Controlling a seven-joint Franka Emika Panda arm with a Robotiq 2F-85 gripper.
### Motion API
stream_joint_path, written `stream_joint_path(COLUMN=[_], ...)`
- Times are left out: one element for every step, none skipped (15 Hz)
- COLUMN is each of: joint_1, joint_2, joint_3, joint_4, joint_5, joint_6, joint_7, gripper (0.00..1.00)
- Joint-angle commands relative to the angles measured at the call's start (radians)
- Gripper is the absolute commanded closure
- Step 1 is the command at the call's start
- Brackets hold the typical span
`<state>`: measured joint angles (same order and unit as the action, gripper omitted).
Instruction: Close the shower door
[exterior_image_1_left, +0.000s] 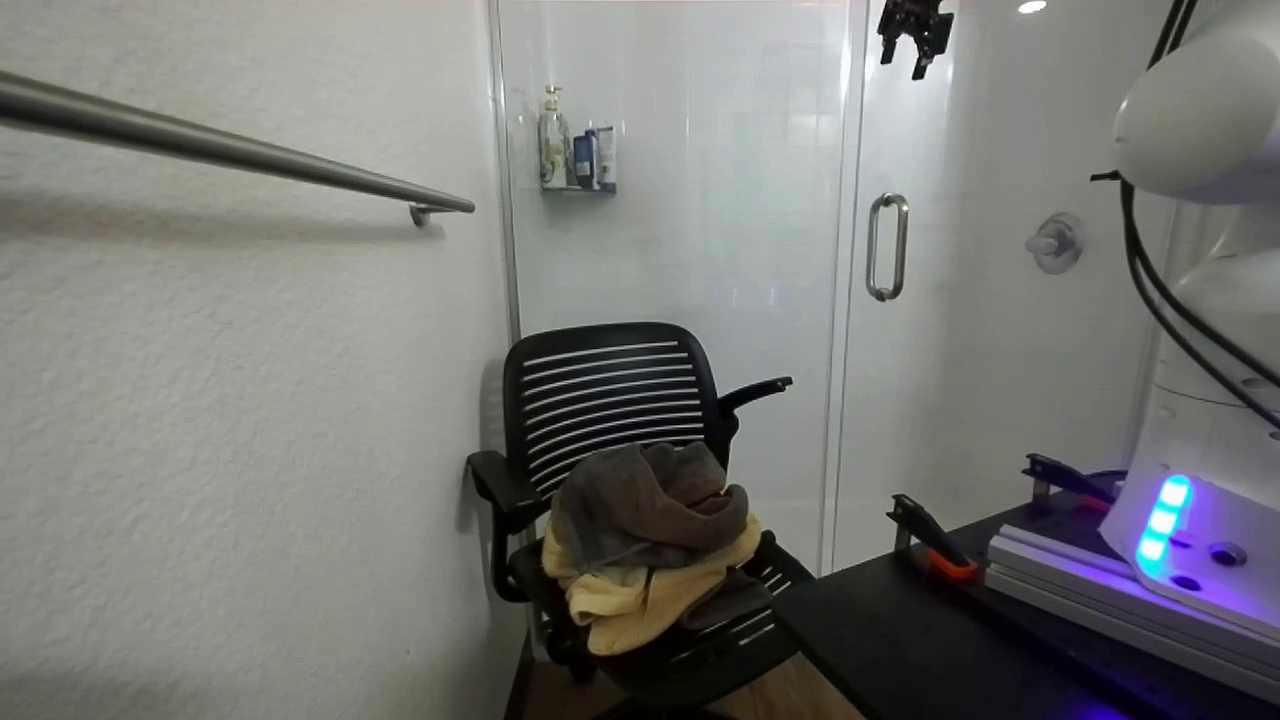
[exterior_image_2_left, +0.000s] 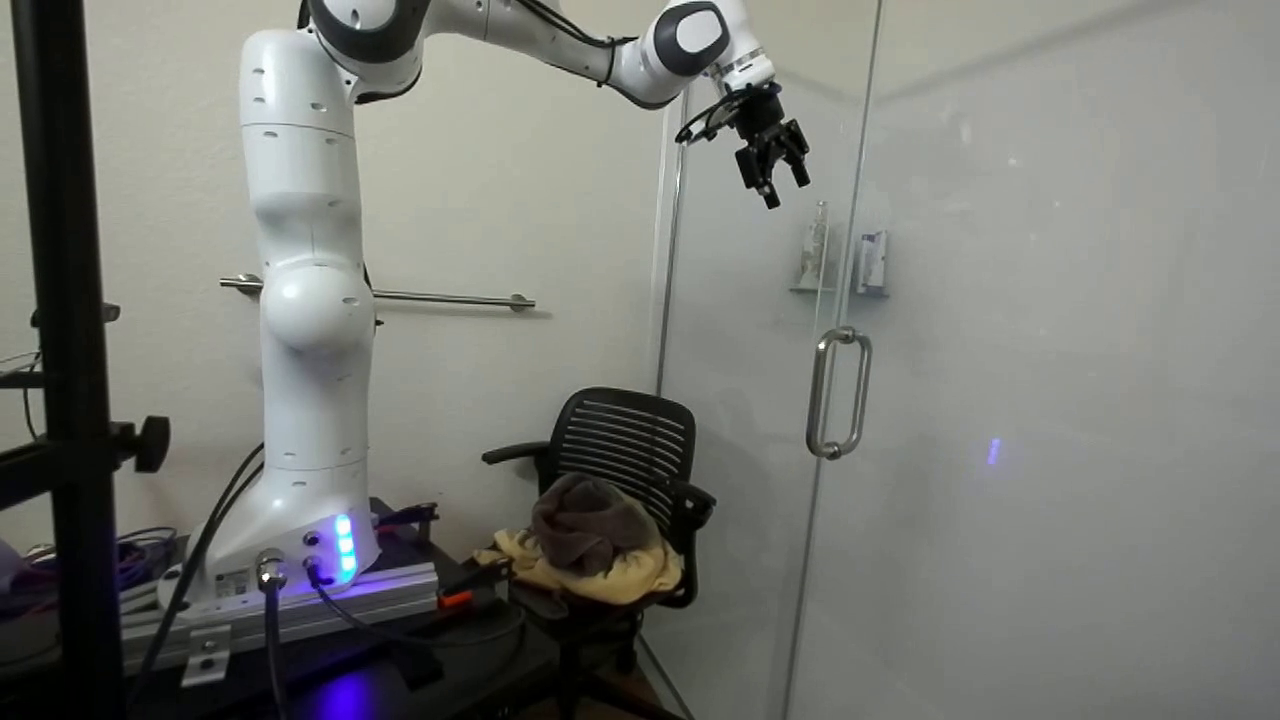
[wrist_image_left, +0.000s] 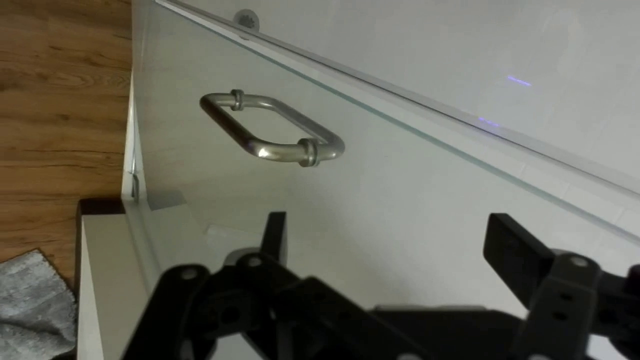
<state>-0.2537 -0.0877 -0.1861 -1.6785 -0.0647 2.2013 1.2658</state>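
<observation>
The shower door (exterior_image_1_left: 960, 400) is a tall clear glass panel, seen in both exterior views (exterior_image_2_left: 1050, 350). Its chrome loop handle (exterior_image_1_left: 887, 247) is near its edge and shows in both exterior views (exterior_image_2_left: 840, 393). In the wrist view the door glass (wrist_image_left: 370, 175) fills the middle, with the handle (wrist_image_left: 272, 125) at upper left and a greenish glass edge running diagonally to its right. I cannot tell how far the door stands open. My gripper (wrist_image_left: 387, 220) is open and empty, and hangs fingers down above the handle's height in both exterior views (exterior_image_1_left: 903, 65) (exterior_image_2_left: 788, 190), apart from the handle.
A handleless fixed glass panel (exterior_image_1_left: 680, 280) stands beside the door. A black chair (exterior_image_1_left: 610, 380) with brown and yellow towels (exterior_image_1_left: 650, 540) stands before it. A metal wall bar (exterior_image_2_left: 450, 298) is on the wall. My base sits on a black table (exterior_image_1_left: 880, 640). Bottles (exterior_image_1_left: 553, 140) stand on a shelf behind glass.
</observation>
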Motion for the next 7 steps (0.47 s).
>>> stream_joint_path(joint_1=[0.002,0.004,0.006,0.006,0.006,0.006,0.006], joint_2=[-0.008,-0.028,0.004,0.003,0.001,0.001,0.0], joint_3=[0.004,0.005,-0.005,-0.005,-0.004,-0.004,-0.004], joint_4=[-0.032,-0.069,-0.012,-0.023,-0.034,-0.039,-0.04], joint_5=[-0.109,-0.143,-0.092,-0.112,-0.121,-0.124,-0.125], joint_6=[-0.049,-0.067,-0.04,-0.051,-0.052,-0.052,-0.052], joint_7=[0.037,0.02,0.017,0.016,0.016,0.016,0.016], gripper=[0.0,0.0,0.0,0.0,0.0,0.0,0.0])
